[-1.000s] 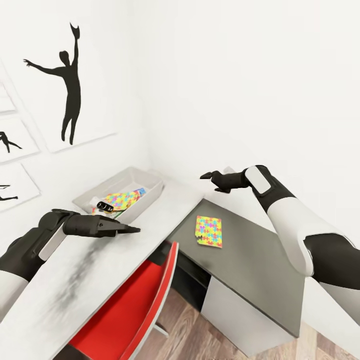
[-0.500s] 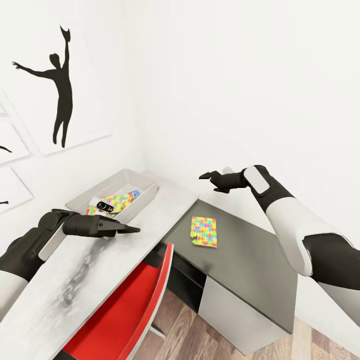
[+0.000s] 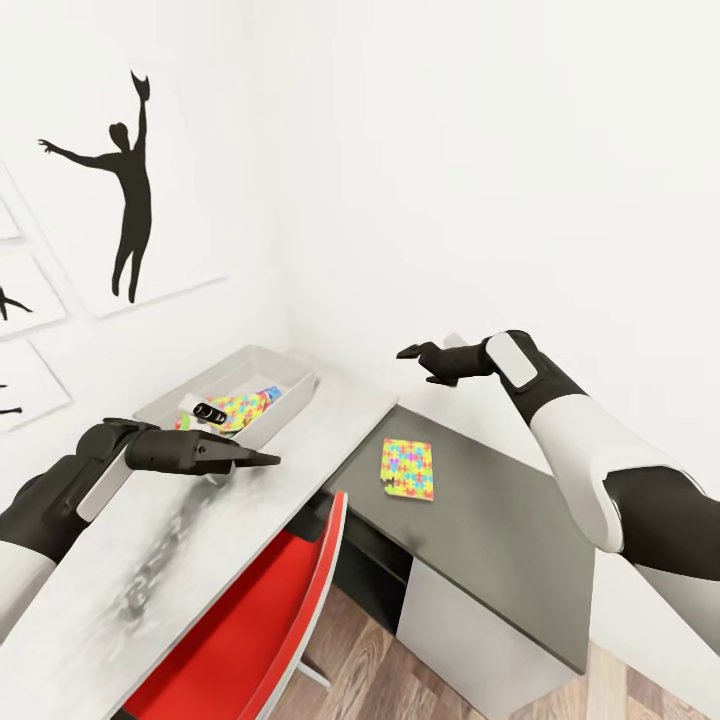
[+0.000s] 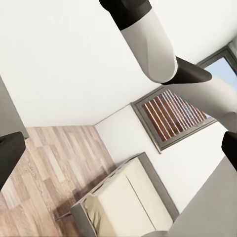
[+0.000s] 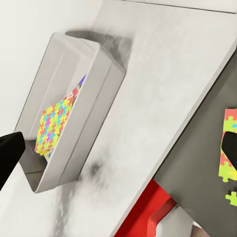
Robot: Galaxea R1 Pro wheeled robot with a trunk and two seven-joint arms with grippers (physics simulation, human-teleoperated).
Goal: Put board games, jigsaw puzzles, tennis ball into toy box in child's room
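Loose jigsaw puzzle lies on the dark desk, below the right gripper.

Head view: its long axis runs towards the wall; the toy box holds another (left gripper open, farther). Right wrist view: fingertips apart, puzzle beneath.

Matt pale grey counter with dark smudges under the left pincer. Smooth matt grey plastic toy box just beyond. Dark matt grey counter below the right pincer, bearing a glossy printed jigsaw puzzle. Glossy red chair. Wood-plank floor.
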